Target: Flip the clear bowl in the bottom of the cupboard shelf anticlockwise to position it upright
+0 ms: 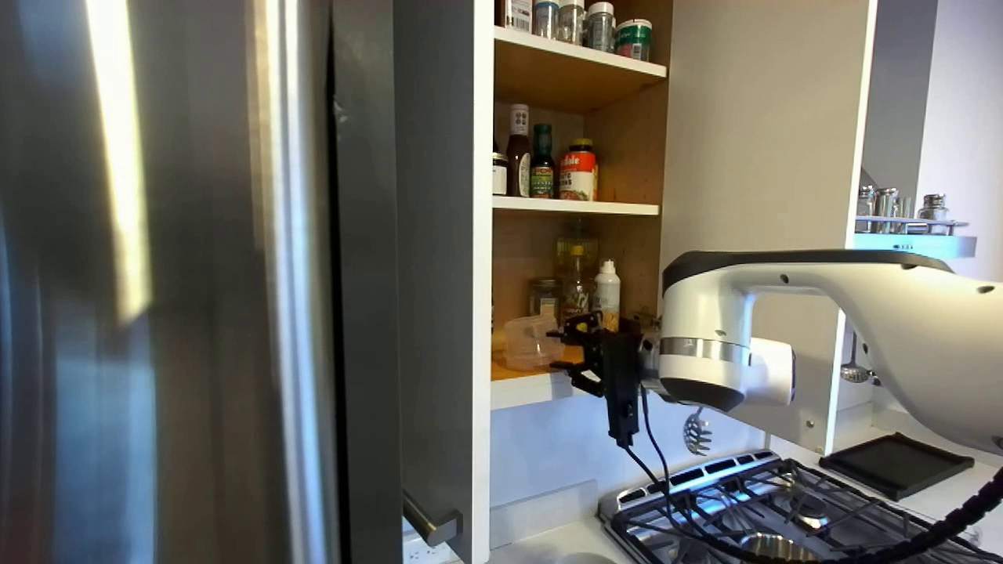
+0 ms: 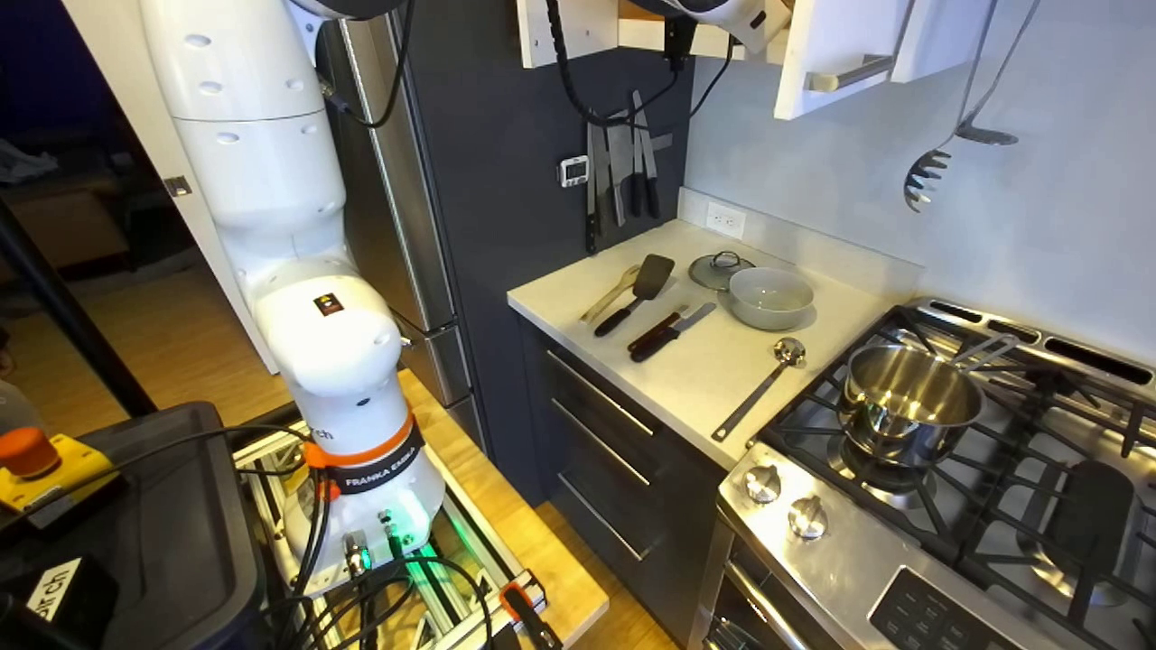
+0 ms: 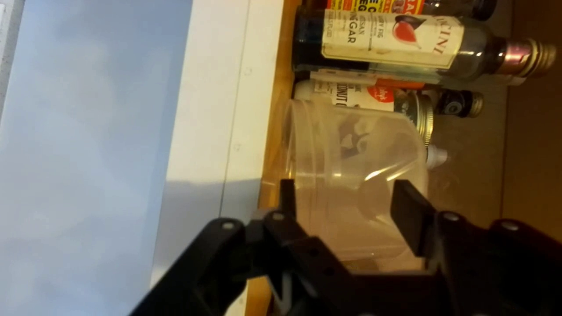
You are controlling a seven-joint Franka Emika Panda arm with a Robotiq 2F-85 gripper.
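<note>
The clear bowl [image 1: 526, 343] stands upside down on the bottom cupboard shelf [image 1: 500, 371], near its front edge. In the wrist view the clear bowl [image 3: 373, 145] has its rim toward the shelf board [image 3: 273, 175] and its base away from it. My gripper [image 1: 556, 349] is open in front of the bowl, one finger above the other. In the wrist view the gripper's fingers [image 3: 344, 199] flank the bowl's near side, one by the rim and one by the base. Whether either finger touches it I cannot tell. The bowl and fingers are out of view in the remaining exterior view.
A vinegar bottle [image 3: 390, 44] and a coconut jar [image 3: 360, 94] stand beside and behind the bowl. A white spray can [image 1: 607, 294] stands behind the gripper. The middle shelf [image 1: 576, 206] is above. A grey fridge door [image 1: 196, 352] is at the left; a stove [image 1: 768, 501] lies below.
</note>
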